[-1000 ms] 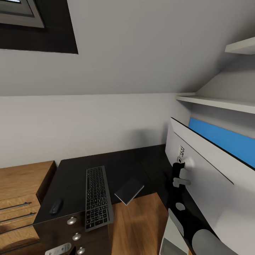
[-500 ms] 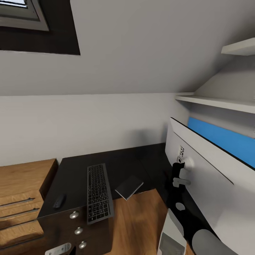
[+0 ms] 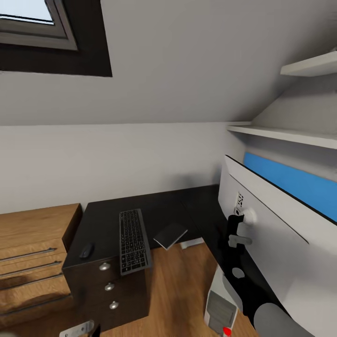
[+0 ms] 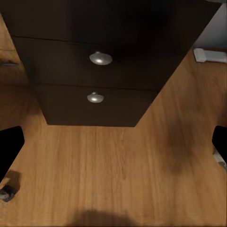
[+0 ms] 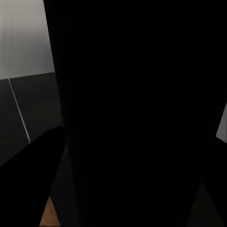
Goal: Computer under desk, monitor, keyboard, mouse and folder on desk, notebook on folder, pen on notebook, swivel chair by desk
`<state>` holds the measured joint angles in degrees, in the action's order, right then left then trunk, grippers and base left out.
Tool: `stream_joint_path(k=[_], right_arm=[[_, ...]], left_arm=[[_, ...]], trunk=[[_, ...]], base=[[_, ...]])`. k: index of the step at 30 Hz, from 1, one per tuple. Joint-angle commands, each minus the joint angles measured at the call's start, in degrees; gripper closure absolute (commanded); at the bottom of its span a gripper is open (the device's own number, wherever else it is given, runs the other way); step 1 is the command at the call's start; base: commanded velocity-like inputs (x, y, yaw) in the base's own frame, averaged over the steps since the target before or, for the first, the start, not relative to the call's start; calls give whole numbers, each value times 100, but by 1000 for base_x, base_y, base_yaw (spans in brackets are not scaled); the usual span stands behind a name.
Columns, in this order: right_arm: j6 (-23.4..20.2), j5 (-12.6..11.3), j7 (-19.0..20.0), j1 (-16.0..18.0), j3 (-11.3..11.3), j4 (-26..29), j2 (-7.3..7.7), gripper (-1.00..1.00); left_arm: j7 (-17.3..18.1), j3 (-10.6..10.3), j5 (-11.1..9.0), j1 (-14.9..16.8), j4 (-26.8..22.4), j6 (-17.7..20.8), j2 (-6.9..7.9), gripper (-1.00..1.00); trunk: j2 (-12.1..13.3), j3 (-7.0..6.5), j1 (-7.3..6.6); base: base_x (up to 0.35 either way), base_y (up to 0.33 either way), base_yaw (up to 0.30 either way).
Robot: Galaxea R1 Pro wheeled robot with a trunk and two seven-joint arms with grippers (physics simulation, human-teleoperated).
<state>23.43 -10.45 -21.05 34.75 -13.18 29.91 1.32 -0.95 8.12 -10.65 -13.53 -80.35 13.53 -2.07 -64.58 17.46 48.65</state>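
Observation:
The monitor (image 3: 276,229) hangs close in front of me at the right of the head view, pale back toward me, black stand (image 3: 232,236) below it. My right arm (image 3: 281,323) rises under it. The right wrist view is nearly black with a dark surface (image 5: 127,113) pressed close, that gripper's fingers showing as black shapes on either side of it. On the black desk (image 3: 107,215) lie the keyboard (image 3: 135,241), the mouse (image 3: 86,251) to its left and the dark notebook (image 3: 171,235), which overhangs the edge. The white computer (image 3: 219,306) stands on the floor. My left gripper (image 4: 114,144) is open above the wooden floor.
A dark drawer pedestal (image 3: 110,290) with round knobs (image 4: 100,58) carries the desk's near end. A light wooden drawer unit (image 3: 32,252) stands to its left. The blue back panel (image 3: 299,182) and white shelves (image 3: 290,135) are at the right. A caster (image 4: 5,193) shows on the floor.
The view has drawn back and turned, so the desk, keyboard, mouse and notebook sit smaller and higher. The monitor keeps its place in the picture. More of the computer shows.

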Motion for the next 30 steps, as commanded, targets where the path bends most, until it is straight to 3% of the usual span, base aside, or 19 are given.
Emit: stream_joint_path(k=[1, 30], right_arm=[[30, -71, -31, 6, -53, -3, 8, 100], [30, -71, -31, 6, -53, -3, 8, 100]], left_arm=[[-10, 6, -60, 0, -12, 35, -4, -100], [-10, 6, -55, 0, -13, 35, -4, -100]], trunk=[[-5, 6, -2], [-5, 6, -2]], base=[[-246, -59, 0], [-246, -101, 0]])
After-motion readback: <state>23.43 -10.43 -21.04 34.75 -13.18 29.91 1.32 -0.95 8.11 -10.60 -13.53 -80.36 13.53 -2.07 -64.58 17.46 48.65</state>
